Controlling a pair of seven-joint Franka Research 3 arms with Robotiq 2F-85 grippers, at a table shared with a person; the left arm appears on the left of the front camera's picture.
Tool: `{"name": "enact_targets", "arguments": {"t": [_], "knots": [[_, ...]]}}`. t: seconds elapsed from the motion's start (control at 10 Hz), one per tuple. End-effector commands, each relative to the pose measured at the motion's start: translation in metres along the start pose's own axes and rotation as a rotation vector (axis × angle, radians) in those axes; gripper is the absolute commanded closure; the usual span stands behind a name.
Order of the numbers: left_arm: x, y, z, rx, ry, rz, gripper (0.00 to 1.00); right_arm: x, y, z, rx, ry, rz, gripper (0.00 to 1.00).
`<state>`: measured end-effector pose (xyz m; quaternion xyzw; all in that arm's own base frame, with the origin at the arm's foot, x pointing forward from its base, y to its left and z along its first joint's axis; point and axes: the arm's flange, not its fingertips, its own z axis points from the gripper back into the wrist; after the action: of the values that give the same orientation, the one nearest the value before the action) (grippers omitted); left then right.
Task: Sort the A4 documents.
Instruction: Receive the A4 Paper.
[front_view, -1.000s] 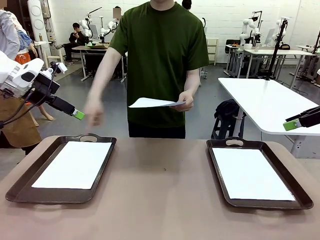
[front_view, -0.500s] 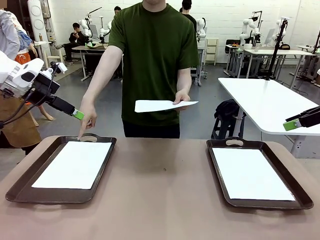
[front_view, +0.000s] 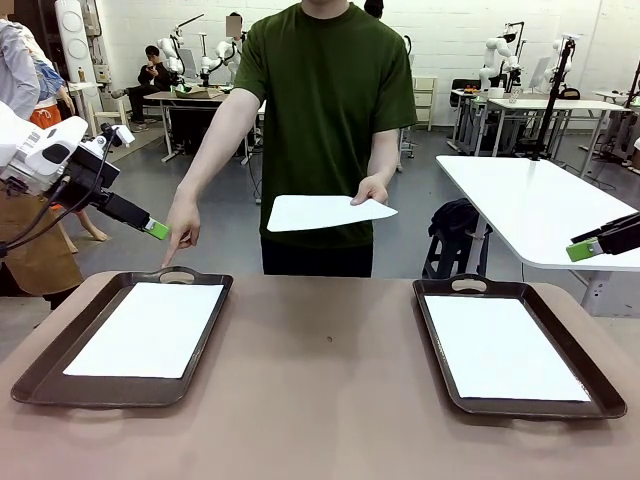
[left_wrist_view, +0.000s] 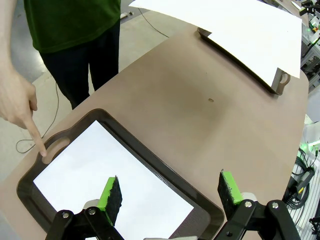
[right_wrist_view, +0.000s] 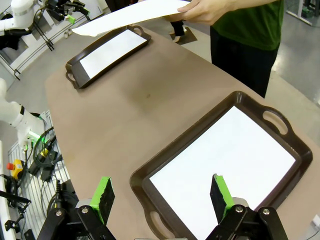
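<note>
On my left, the left gripper (front_view: 157, 229) hangs above the left tray (front_view: 40, 375), its jaws spread wide with nothing between the green pads (left_wrist_view: 111, 196). That tray is dark brown and glossy, with a raised rim and a cut-out handle, and a flat white sheet (front_view: 148, 328) lies square inside it. The person's pointing hand (front_view: 181, 228) has one finger aimed down at the tray's far handle; from my left wrist camera the fingertip looks to be on it or just above, I cannot tell which.

In the middle, the person's other hand (front_view: 372, 190) holds a loose sheet (front_view: 325, 212) in the air above the far edge of the matte brown table (front_view: 320, 400). The paper is thin and blank-looking and sags slightly.

On my right, the second tray (front_view: 600, 400) matches the first and carries its own sheet (front_view: 503, 347), lying flat. My right gripper (front_view: 586, 249) waits above it, fingers wide apart and empty.

I judge the sorting partly done: each tray holds paper, the held sheet remains, and the pointing suggests it belongs on the left.
</note>
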<state>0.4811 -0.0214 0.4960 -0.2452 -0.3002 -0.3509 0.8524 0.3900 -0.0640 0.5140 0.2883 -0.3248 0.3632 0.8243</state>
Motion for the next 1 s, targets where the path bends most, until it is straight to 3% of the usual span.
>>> {"name": "enact_targets", "arguments": {"t": [0.0,0.4,0.7,0.9], "knots": [[0.0,0.0,0.0,0.0,0.0,0.0,0.0,0.001,0.0,0.0,-0.007,-0.006,0.006,0.0],[0.028,0.011,-0.027,-0.209,-0.088,0.141,0.0,0.001,0.0,0.0,-0.007,-0.006,0.006,0.0],[0.035,0.026,-0.042,-0.408,-0.148,0.403,0.0,0.001,0.0,0.0,-0.007,-0.006,0.006,0.0],[0.04,0.032,-0.067,-0.567,-0.102,0.581,0.0,0.001,0.0,0.0,-0.007,-0.006,0.006,0.0]]}}
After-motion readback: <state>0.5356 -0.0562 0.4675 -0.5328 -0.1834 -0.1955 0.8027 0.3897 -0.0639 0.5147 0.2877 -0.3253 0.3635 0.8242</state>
